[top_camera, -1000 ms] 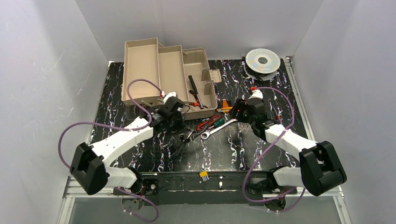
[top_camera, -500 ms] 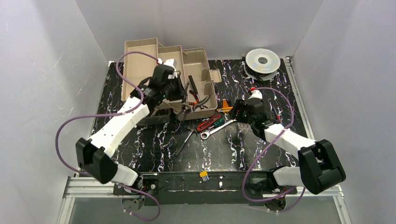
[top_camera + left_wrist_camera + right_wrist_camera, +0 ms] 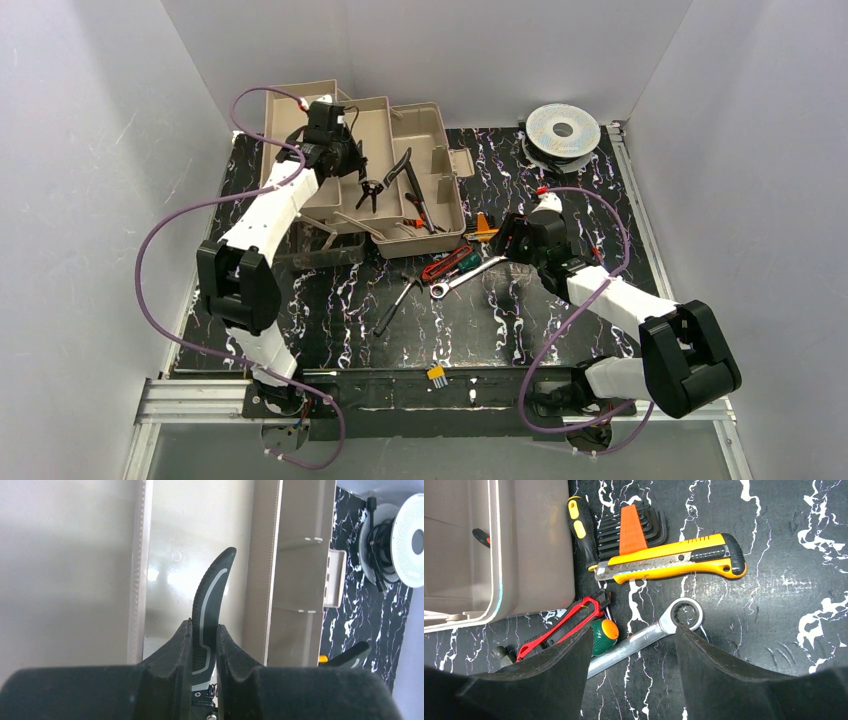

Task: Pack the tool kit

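The tan toolbox [image 3: 300, 140] stands open at the back left with its trays folded out. My left gripper [image 3: 352, 172] is shut on one black handle of the pliers [image 3: 385, 178] and holds them above the middle tray. In the left wrist view the handle [image 3: 210, 600] sits clamped in the gripper [image 3: 204, 630] over the tray floor [image 3: 170, 555]. My right gripper [image 3: 505, 248] is open and empty. In the right wrist view it [image 3: 634, 630] hovers over a silver wrench [image 3: 649, 635], with the yellow knife [image 3: 674, 560] just beyond.
Beside the box wall [image 3: 534, 545] lie a red-handled tool [image 3: 564, 625], a green screwdriver [image 3: 604, 635], a yellow-black screwdriver [image 3: 581, 530] and hex keys [image 3: 631, 530]. More tools [image 3: 400, 300] lie mid-table. The silver wire spool [image 3: 563, 130] is back right. The smoky lid [image 3: 320, 250] is before the box.
My left arm has carried the pliers from in front of the box and swung them back and up over the trays. The right arm has not moved.
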Motion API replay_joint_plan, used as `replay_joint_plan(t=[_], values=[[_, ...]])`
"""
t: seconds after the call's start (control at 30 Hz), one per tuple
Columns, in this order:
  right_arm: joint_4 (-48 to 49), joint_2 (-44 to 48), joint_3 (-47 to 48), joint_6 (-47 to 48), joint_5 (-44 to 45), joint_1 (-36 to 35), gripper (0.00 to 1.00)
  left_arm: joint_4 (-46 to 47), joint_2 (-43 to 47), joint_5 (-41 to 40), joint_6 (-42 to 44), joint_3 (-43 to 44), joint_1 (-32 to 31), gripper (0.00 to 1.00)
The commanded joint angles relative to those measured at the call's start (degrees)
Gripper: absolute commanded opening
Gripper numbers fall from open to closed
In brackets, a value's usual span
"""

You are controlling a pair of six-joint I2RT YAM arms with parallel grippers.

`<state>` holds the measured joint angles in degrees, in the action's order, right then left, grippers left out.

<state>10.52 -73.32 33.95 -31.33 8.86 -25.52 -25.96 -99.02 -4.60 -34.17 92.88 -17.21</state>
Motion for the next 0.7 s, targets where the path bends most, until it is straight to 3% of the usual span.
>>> replay_joint_plan(t=[0.0, 0.1, 0.13, 0.2, 0.27, 0.47, 0.67], values=[[2.22, 1.25, 0.53, -0.04, 0.71, -0.06, 0.68, -3.1, -1.0, -4.9, 3.24, 6.65, 0.3, 0.0], [1.97, 1.31, 0.63, -0.05, 0.71, -0.06, 0.68, -4.96, -2.94, -7.05, 5.59, 9.71, 0.28, 0.04], [1.89, 1.4, 0.64, 0.0, 0.79, -0.06, 0.68, -5.35, -3.28, -7.53, 5.98, 10.03, 0.32, 0.16], [1.74, 1.58, 0.5, 0.03, 1.09, -0.06, 0.68, -5.93, -3.71, -7.98, 6.21, 10.33, 0.28, 0.52], [1.61, 1.75, 0.5, -0.02, 1.23, -0.06, 0.68, -5.97, -3.73, -7.32, 6.5, 10.28, 0.33, 0.69], [1.43, 1.85, 0.59, 0.12, 1.27, -0.06, 0.68, -5.82, -2.44, -4.34, 9.18, 12.01, -0.25, 0.82], [1.25, 1.89, 0.65, 0.25, 1.34, -0.06, 0.69, -4.61, -0.63, 2.99, 20.58, 11.68, -5.21, 0.84]])
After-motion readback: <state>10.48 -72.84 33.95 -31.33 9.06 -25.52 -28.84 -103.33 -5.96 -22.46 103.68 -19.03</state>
